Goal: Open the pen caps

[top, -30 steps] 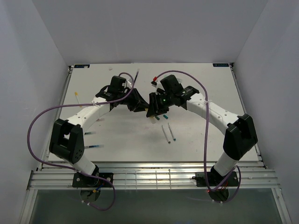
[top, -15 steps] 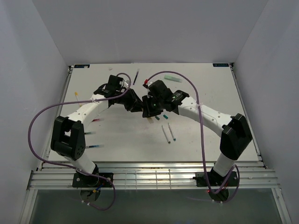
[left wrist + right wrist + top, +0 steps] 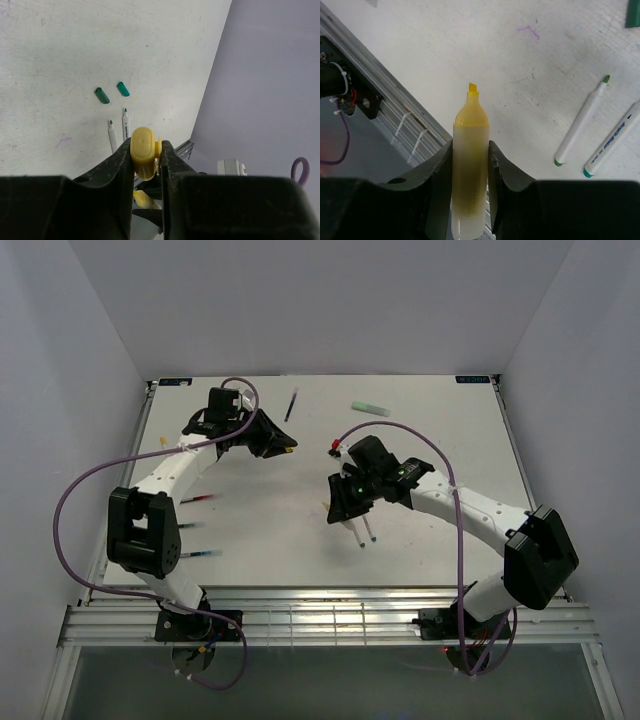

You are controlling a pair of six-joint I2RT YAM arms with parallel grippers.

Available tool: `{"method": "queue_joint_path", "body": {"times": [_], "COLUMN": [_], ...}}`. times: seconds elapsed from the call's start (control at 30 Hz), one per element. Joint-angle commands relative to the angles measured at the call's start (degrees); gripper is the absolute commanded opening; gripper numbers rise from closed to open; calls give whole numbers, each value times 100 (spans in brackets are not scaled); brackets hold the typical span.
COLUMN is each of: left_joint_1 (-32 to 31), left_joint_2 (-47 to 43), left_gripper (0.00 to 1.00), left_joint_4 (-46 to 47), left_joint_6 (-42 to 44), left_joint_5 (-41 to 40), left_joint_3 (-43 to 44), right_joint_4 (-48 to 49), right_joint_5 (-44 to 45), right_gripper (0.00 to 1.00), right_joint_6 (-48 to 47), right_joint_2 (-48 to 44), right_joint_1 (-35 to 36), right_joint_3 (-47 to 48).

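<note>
My left gripper (image 3: 146, 150) is shut on a yellow pen cap (image 3: 142, 155), held up over the table at the back left (image 3: 283, 445). The right gripper (image 3: 470, 150) is shut on the barrel of a yellow highlighter (image 3: 470, 170), whose bare chisel tip (image 3: 472, 88) points to the left. In the top view that gripper (image 3: 335, 508) hovers at mid-table. Two dark teal pen caps (image 3: 102, 95) (image 3: 123, 89) lie loose on the table. Beside them lie two uncapped white pens (image 3: 357, 530) (image 3: 369, 530), also in the right wrist view (image 3: 582, 120) (image 3: 615, 142).
A pale green highlighter (image 3: 370, 409) and a black pen (image 3: 291, 405) lie at the back. Along the left side lie a yellow pen (image 3: 163, 443), a red pen (image 3: 200, 499) and a blue pen (image 3: 200, 553). A slotted metal rail (image 3: 320, 615) runs along the near edge.
The two grippers, together at the table's middle before, have pulled apart. The left went back and left with the yellow cap. The right came nearer and right with the highlighter barrel.
</note>
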Motion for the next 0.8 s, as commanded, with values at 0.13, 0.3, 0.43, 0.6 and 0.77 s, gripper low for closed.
{"method": "queue_joint_path", "body": {"times": [0.13, 0.3, 0.43, 0.6, 0.77], "left_joint_1": [-111, -330, -568, -831, -981], "left_joint_2": [-315, -53, 273, 686, 1064], "left_gripper": [0, 0, 0, 0, 2], "left_joint_4": [269, 234, 225, 225, 410], "left_joint_6": [348, 392, 507, 603, 533], "left_joint_5": [-165, -121, -226, -279, -270], "left_joint_3": [-293, -496, -365, -154, -241], "right_joint_4": [275, -25, 10, 230, 450], "right_joint_5": [-247, 502, 1090, 1425, 1416], "right_gripper": [8, 8, 8, 8, 8], "right_joint_6": [54, -60, -34, 36, 27], "right_joint_2": [269, 797, 1025, 1105, 1272], "right_joint_1": [-74, -47, -56, -47, -47], "right_joint_3": [107, 204, 99, -209, -455]}}
